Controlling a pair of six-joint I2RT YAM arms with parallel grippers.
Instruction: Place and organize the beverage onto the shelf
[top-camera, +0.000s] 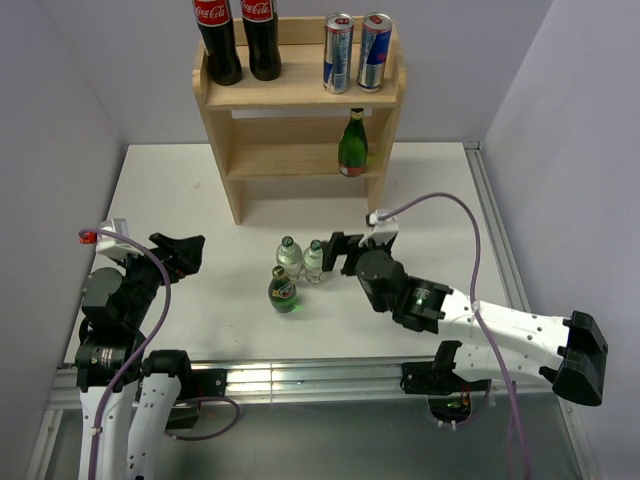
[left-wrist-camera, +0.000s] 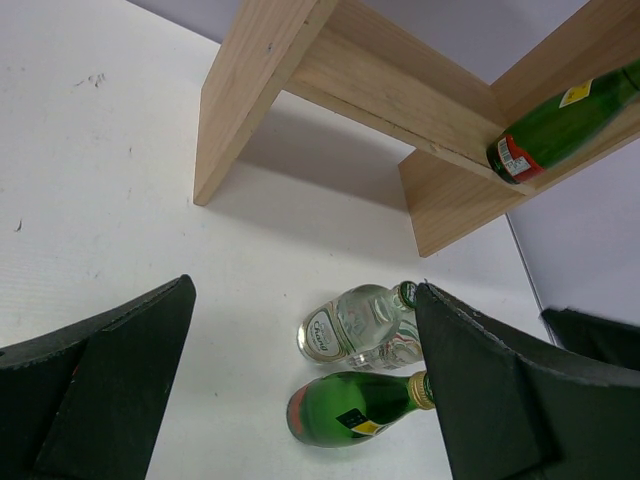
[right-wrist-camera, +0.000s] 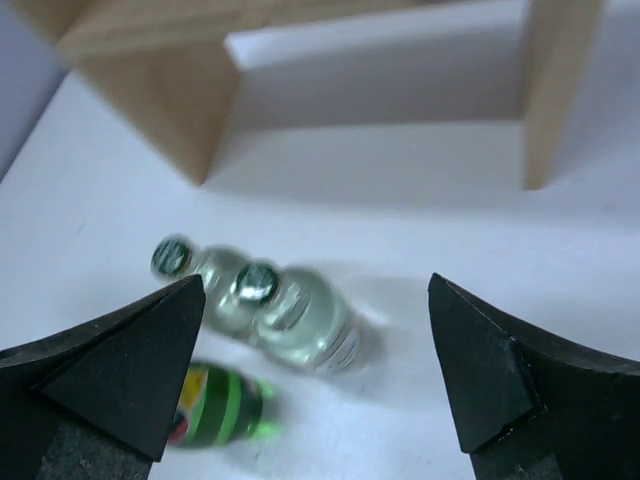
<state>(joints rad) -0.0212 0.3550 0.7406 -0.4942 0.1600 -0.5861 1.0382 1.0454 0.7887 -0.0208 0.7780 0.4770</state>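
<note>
Left jaws sat wide apart, holding nothing, high over the left side of the bench (top-camera: 170, 190) and well apart from the drinks. I judged that arm parked to give the other room.

Shelf (top-camera: 216, 125) at the far edge. Top tier: two colas (top-camera: 238, 45) on the left, two cans (top-camera: 357, 52) upright side by side on the right. Lower tier: one shelved green bottle (top-camera: 352, 145), upright at the right end under the cans, likely so like sorts line up leftward from it.

Three drinks were not yet shelved, bunched mid-bench: the loose green bottle (top-camera: 283, 291) nearest me, and the clear pair (top-camera: 289, 256) just behind it, shoulder to shoulder.

Right jaws were apart and empty, just right of the clear pair and level with it. In the wrist view the pair lay ahead of the fingers, not yet between them. I judged this an approach on the right-hand clear bottle (top-camera: 314, 262). Its twin stood so close that a finger could tip it.
</note>
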